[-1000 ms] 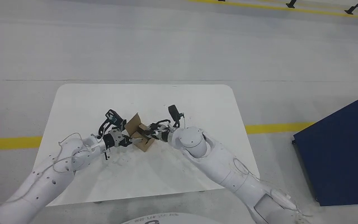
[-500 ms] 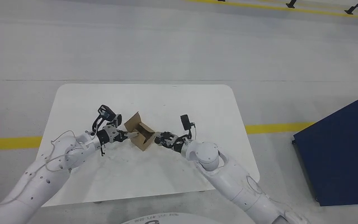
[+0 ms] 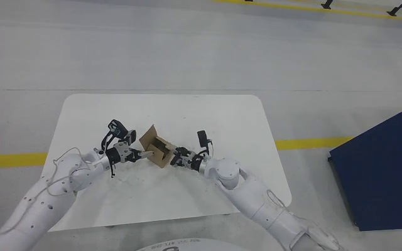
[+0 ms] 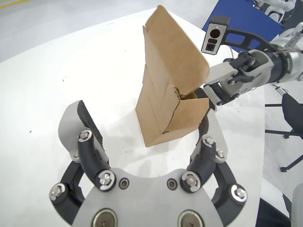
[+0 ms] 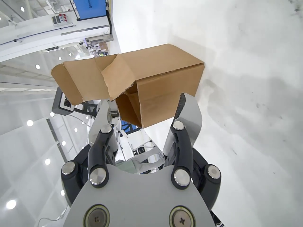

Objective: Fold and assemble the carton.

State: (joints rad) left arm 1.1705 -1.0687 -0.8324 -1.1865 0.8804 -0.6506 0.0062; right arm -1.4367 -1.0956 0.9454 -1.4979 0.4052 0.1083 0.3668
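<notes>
A brown carton [image 3: 158, 150] stands partly formed in the middle of the white table [image 3: 220, 119], with one long flap raised and one end open. My left gripper [image 3: 137, 154] sits just to its left. In the left wrist view this gripper [image 4: 143, 121] is open, and the carton's [image 4: 165, 83] lower end stands just ahead between its fingertips. My right gripper [image 3: 178, 157] is at the carton's right end. In the right wrist view it [image 5: 144, 109] is partly open at the carton's [image 5: 165, 79] open end, one finger [image 5: 187, 109] against the outer wall. The left wrist view shows the right gripper [image 4: 211, 88] there too.
The table has free room all around the carton, and its right edge is close behind my right arm. A dark blue panel [image 3: 377, 169] stands on the floor off to the right of the table.
My right gripper drew back from the carton to the right, then returned to its right end. My left gripper shifted a little to the left.
</notes>
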